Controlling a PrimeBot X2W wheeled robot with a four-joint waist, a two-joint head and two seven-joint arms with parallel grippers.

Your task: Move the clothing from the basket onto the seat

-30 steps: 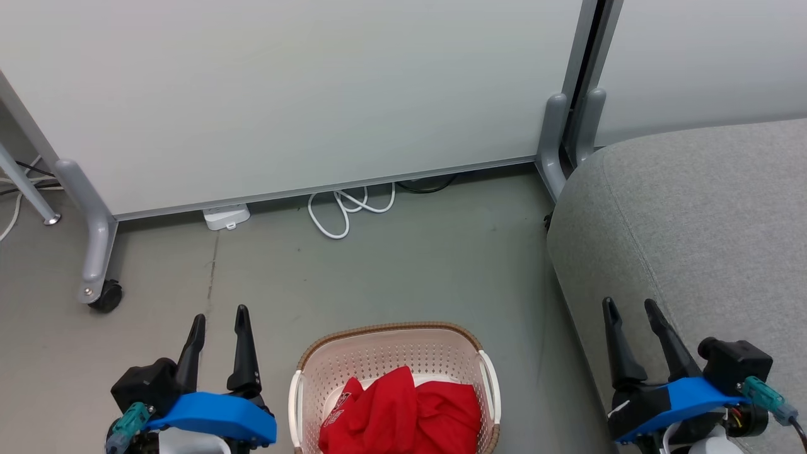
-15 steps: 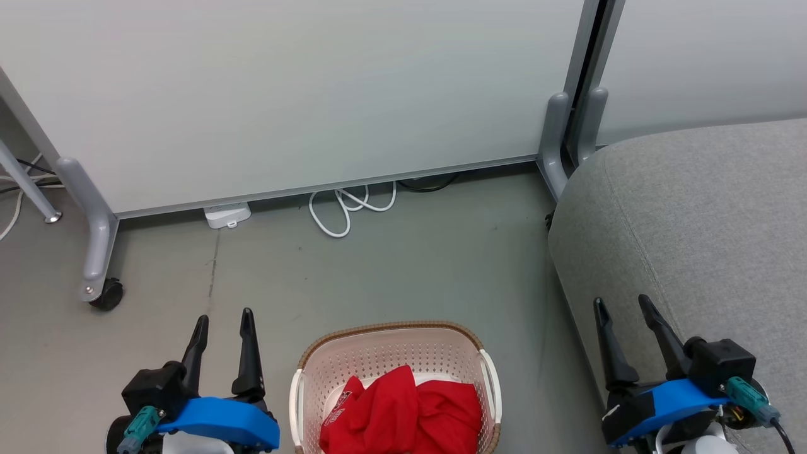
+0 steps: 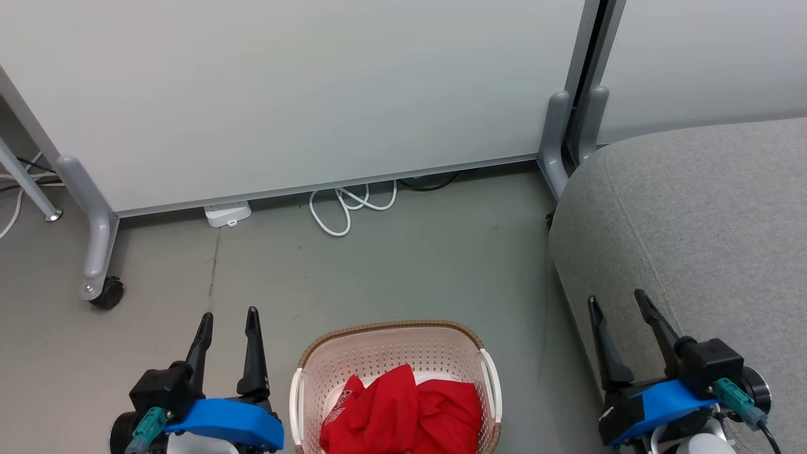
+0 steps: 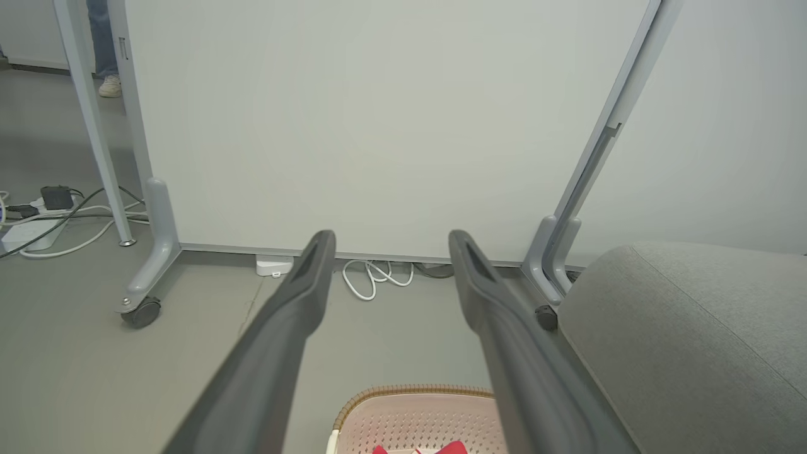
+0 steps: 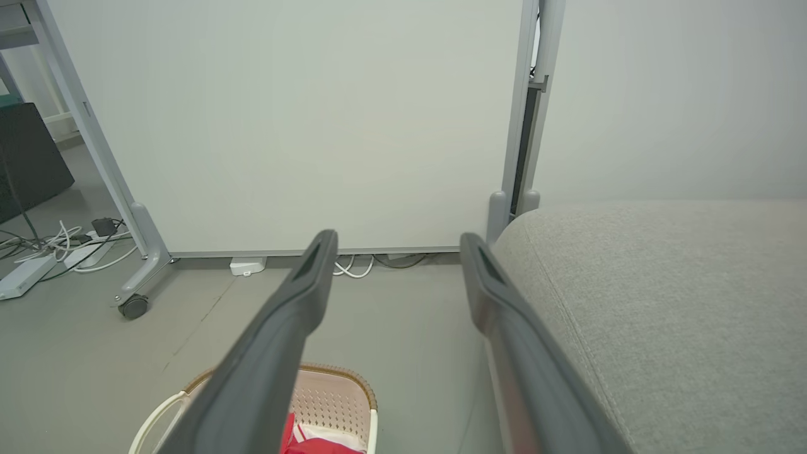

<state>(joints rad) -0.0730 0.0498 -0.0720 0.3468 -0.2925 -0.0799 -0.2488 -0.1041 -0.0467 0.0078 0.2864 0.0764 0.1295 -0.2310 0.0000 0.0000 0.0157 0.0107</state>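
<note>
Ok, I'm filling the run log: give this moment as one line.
left gripper: open, empty | right gripper: open, empty | bright red sports clothing: in cream-white perforated plastic basket | light-grey fabric seat: no clothing seen

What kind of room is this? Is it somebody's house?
Probably an office or lab, not a house: white partitions on wheels, and loose cables on a bare grey floor. The seat and basket look set up for practice.

No text can be read; the white print [image 3: 342, 404] seen on the red clothing [image 3: 410, 413] is too small to be deciphered.
</note>
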